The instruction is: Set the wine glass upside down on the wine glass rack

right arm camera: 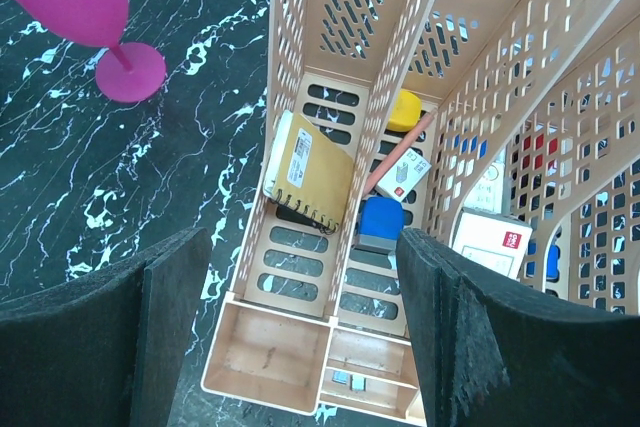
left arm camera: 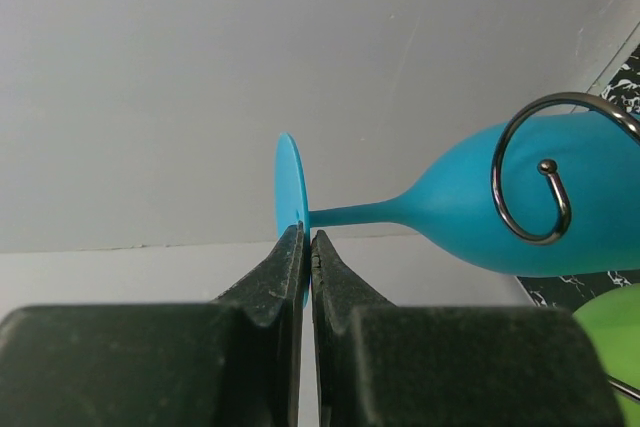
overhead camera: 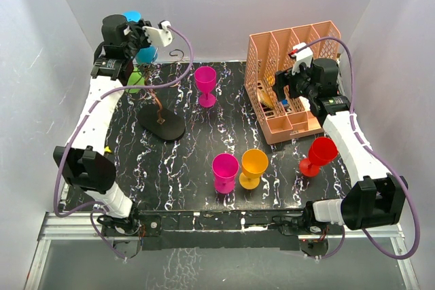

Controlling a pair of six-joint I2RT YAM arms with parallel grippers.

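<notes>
Two arms are raised over a black marbled table [overhead camera: 204, 134]. The left gripper [overhead camera: 134, 25] is held high at the far left corner, and its jaws are closed almost fully on the rim of the foot of the blue wine glass [left arm camera: 520, 202]. In the left wrist view only the thin disc of the foot is seen between the fingers [left arm camera: 270, 277]. The glass is carried clear of the table, with its stem running sideways from the foot in that view. Its bowl is crossed by a curled wire arm [left arm camera: 530, 172] of the wine glass rack [overhead camera: 163, 127]. Whether wire and bowl are touching cannot be told. The rack's round black base is set on the left half of the table, with a thin post rising from it. A green glass [overhead camera: 136, 81] is seen just beside the rack's upper part.

The right gripper [right arm camera: 305, 247] is held above the peach organizer [right arm camera: 265, 352] at the far right, its jaws spread wide with nothing between them. A tan spiral notebook [right arm camera: 312, 175] is seen in one compartment below. One magenta glass [overhead camera: 205, 85] is stood upright toward the far side. A second magenta glass [overhead camera: 225, 171], an orange glass [overhead camera: 253, 166] and a red glass [overhead camera: 317, 155] are stood along the near side.
</notes>
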